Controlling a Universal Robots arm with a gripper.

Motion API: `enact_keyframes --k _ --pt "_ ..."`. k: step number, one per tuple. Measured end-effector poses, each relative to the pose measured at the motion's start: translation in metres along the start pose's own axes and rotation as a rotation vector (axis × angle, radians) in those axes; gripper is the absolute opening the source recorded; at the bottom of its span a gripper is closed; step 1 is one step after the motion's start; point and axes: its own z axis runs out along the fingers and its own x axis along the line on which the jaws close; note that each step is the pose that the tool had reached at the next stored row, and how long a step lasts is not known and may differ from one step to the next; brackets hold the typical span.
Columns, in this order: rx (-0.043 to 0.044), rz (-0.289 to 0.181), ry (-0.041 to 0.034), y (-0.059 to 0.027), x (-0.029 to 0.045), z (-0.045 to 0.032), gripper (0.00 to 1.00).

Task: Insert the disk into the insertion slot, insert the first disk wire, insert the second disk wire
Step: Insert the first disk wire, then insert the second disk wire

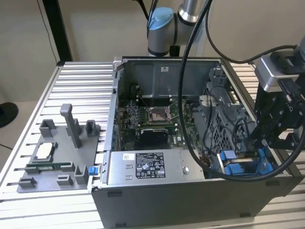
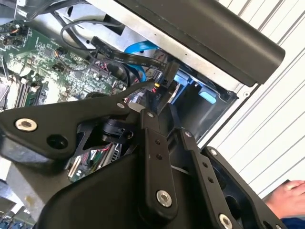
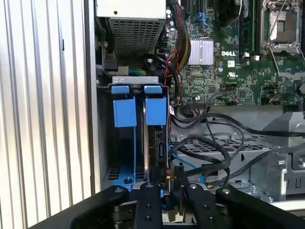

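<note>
One black hand (image 3: pixel 167 185) hangs low inside the open case (image 1: pixel 157 191), which sits on the counter (image 1: pixel 81 76). It is squeezed tight on a small black plug (image 2: pixel 167 71) at the end of a flat black wire (image 2: pixel 126 55). The disk (image 3: pixel 157 140) is already in the slot (image 3: pixel 106 143). It stands on its thin edge there, in its blue frame (image 3: pixel 156 110), with one more blue frame (image 3: pixel 125 112) just beside it. The plug is right by the end of the disk that faces the hand. Whether the two touch is hard to tell.

A few things could go wrong. The plug is small and the wire looks stiff, so the wire could tug the plug crooked in the grip. A crooked plug would jam at the disk and could bend the little metal parts inside. A hard push on a jammed plug could make it slip out of the hand. More black wires (image 3: pixel 238 128) loop close by, and one could get pinched between plug and disk, or catch on the hand. The green board (image 3: pixel 228 62) is near too, and a bump there could hurt it. The space is tight, so the wide hand could knock the slot's wall.
</note>
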Motion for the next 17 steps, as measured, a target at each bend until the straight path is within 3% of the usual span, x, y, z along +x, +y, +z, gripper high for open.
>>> enact_keyframes --k 2,5,13,17 --pt "-0.0046 0.001 0.0004 -0.0027 -0.0001 -0.0001 1.00" --pt "-0.0205 0.003 0.0011 -0.0109 -0.0005 -0.0001 1.00" --pt "-0.0865 0.010 0.0040 -0.0312 -0.0015 -0.0001 1.00" --pt "-0.1137 0.009 0.0056 -0.0373 -0.0019 -0.0011 1.00"
